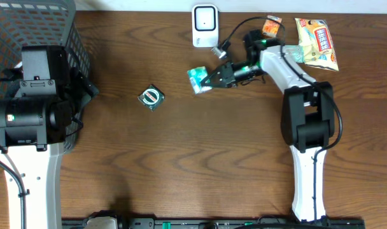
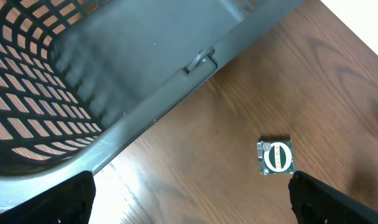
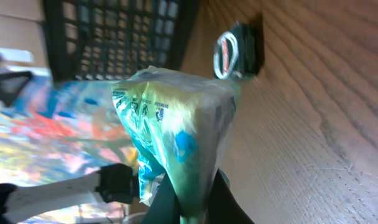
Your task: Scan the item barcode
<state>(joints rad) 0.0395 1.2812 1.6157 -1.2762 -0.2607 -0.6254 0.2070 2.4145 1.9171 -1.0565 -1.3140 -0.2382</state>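
The grey mesh basket stood at the table's left edge, with the left arm beside it. The left gripper hung over bare wood with its fingers spread wide and nothing between them. A small square green packet lay flat nearby, apart from both arms.

Toward centre, the right gripper was pinched tight on one end of a teal and green pouch, the item for scanning. It was held off the table, just in front of the white scanner and slightly to its left. A yellow snack bag and a small orange packet lay at the far right.

Risks noted:
- The pouch was soft and gripped by an edge only. It could sag or twist, turning the barcode away from the scanner window.
- The barcode's position could not be confirmed from the wrist view. It may have sat on a creased face, which would likely spoil the read.
- The scanner stood light and upright. A close pass could knock it over.
- A thin grip on slick film might slip during reorientation.
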